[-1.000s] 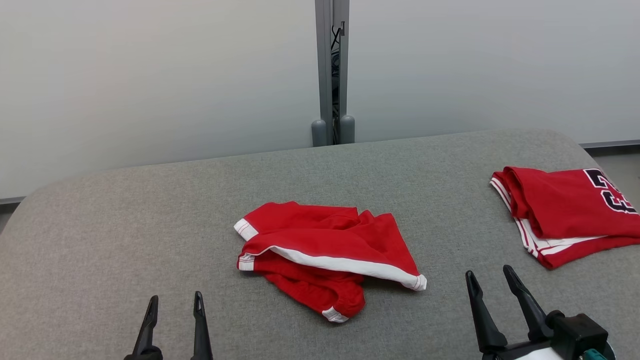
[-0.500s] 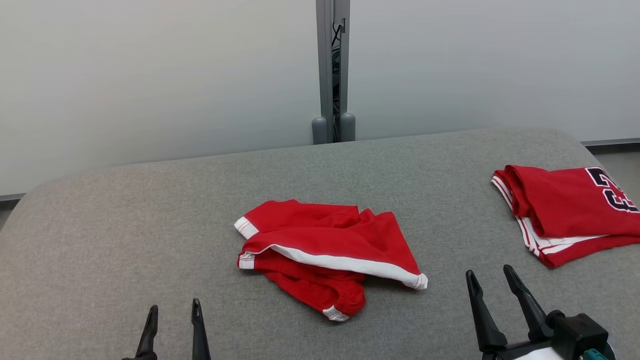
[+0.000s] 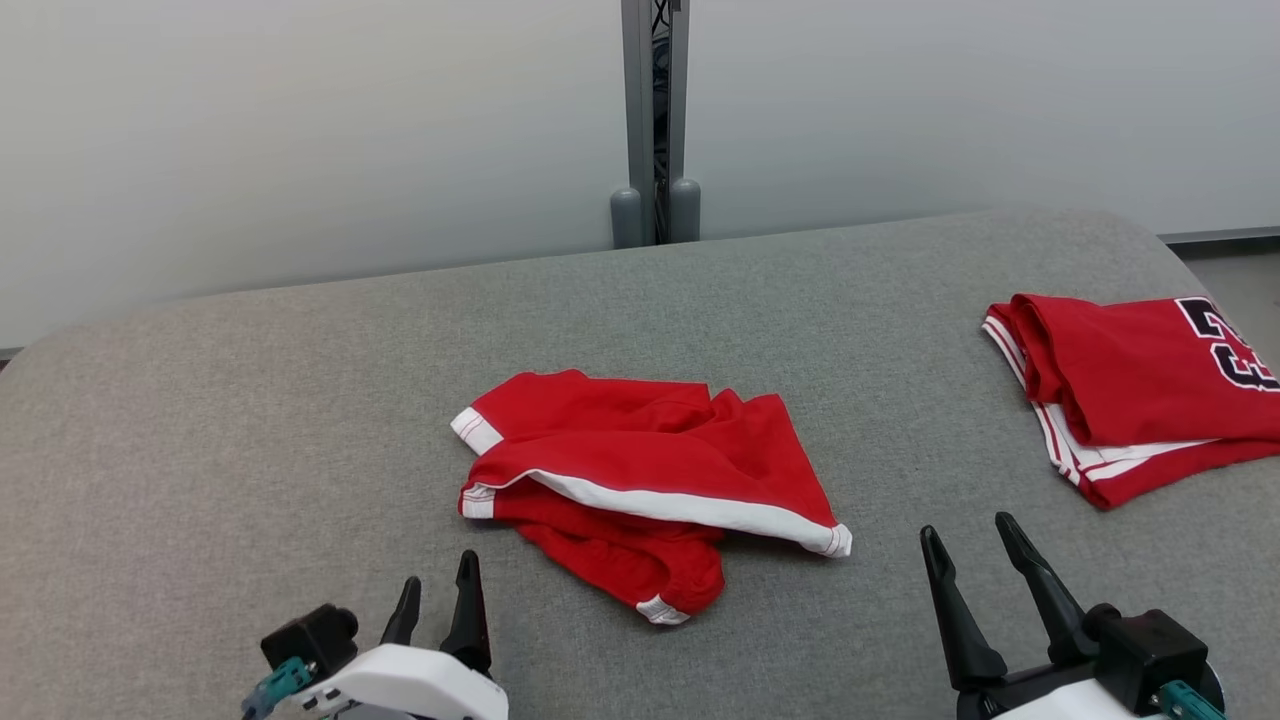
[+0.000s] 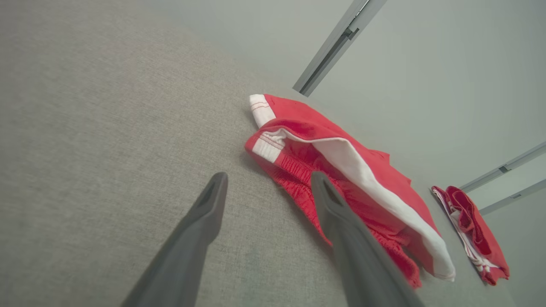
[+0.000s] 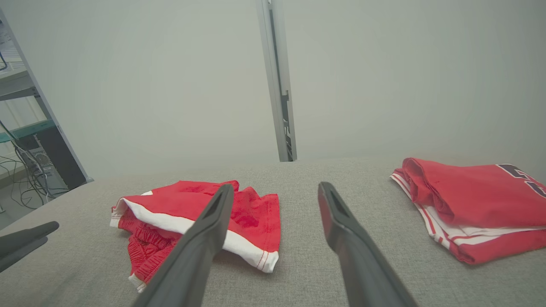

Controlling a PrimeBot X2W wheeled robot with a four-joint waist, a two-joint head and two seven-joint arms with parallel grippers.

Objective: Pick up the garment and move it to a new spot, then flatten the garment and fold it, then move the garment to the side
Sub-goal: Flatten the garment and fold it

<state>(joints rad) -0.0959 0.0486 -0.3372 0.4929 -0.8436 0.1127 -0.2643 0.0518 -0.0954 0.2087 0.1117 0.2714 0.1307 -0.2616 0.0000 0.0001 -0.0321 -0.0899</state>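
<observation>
The garment (image 3: 640,470) is a crumpled pair of red shorts with white trim, lying mid-table on the grey fabric surface (image 3: 250,400). My left gripper (image 3: 440,567) is open and empty at the lower left, its fingers angled toward the garment's near-left edge, a short gap away. In the left wrist view, that gripper (image 4: 268,175) points at the garment (image 4: 307,119), with the right finger overlapping the waistband in the picture. My right gripper (image 3: 965,524) stands open and empty to the right of the garment. In the right wrist view, it (image 5: 275,185) faces the garment (image 5: 251,209) from the near side.
A folded red jersey (image 3: 1130,380) with dark lettering lies at the table's right edge; the right wrist view shows this jersey (image 5: 469,196) too. A pale partition wall with a grey post (image 3: 655,110) stands behind the table. Shelving and cables (image 5: 25,162) are off to the left.
My left arm has come forward and to the right, toward the garment, so its white wrist now shows. The head camera has tipped slightly. The right gripper and the garment have stayed put.
</observation>
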